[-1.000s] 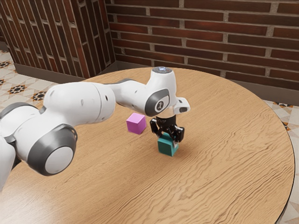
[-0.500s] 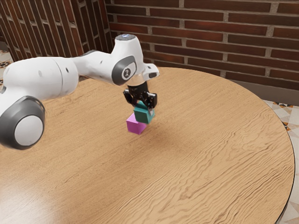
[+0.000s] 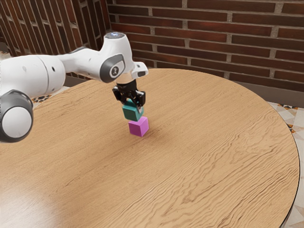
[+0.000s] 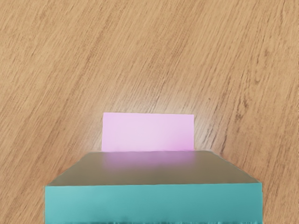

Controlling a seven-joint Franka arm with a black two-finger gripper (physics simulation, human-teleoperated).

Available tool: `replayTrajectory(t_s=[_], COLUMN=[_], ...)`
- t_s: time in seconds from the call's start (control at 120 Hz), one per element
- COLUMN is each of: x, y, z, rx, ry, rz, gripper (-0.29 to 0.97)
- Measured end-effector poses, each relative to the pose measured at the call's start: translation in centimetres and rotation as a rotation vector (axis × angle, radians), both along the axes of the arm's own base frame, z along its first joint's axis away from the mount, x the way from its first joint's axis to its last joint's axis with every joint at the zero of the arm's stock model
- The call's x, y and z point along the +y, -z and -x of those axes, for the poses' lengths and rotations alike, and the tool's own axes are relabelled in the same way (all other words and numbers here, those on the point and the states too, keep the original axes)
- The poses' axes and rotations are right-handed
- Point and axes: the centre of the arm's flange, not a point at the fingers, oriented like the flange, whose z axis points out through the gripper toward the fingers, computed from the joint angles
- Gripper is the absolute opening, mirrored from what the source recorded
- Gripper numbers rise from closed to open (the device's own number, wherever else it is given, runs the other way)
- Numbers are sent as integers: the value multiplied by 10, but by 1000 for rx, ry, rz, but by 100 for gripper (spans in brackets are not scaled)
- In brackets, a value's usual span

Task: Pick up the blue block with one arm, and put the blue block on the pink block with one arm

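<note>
The teal-blue block (image 3: pixel 132 112) hangs in the air, held between the black fingers of my gripper (image 3: pixel 129 105), which is shut on it. It sits just above and slightly toward the exterior view's left of the pink block (image 3: pixel 138 127), which rests on the round wooden table (image 3: pixel 199 156). Whether the two blocks touch I cannot tell. In the wrist view the teal block (image 4: pixel 154 189) looms large under my hand, with part of the pink block's top (image 4: pixel 148 132) showing beyond it.
A brick wall (image 3: pixel 213 33) runs behind the table. My white arm (image 3: pixel 57 76) reaches in from the exterior view's left above the table's far side. Bare wood spreads out around the two blocks.
My gripper lifted the teal block off the table at the exterior view's right of the pink block, carried it leftward and back, and now holds it over the pink block.
</note>
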Motion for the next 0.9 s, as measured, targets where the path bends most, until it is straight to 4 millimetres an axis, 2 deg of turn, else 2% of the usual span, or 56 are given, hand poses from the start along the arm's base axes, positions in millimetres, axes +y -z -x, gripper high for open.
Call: replayTrajectory(t_s=[0.1,0.767,0.9], x=[0,2,-2], y=[7,15,11], z=[-2,-10,-12], rx=[8,9,0], ry=[7,11,28], rz=[8,4,-6], gripper=[34,34,46])
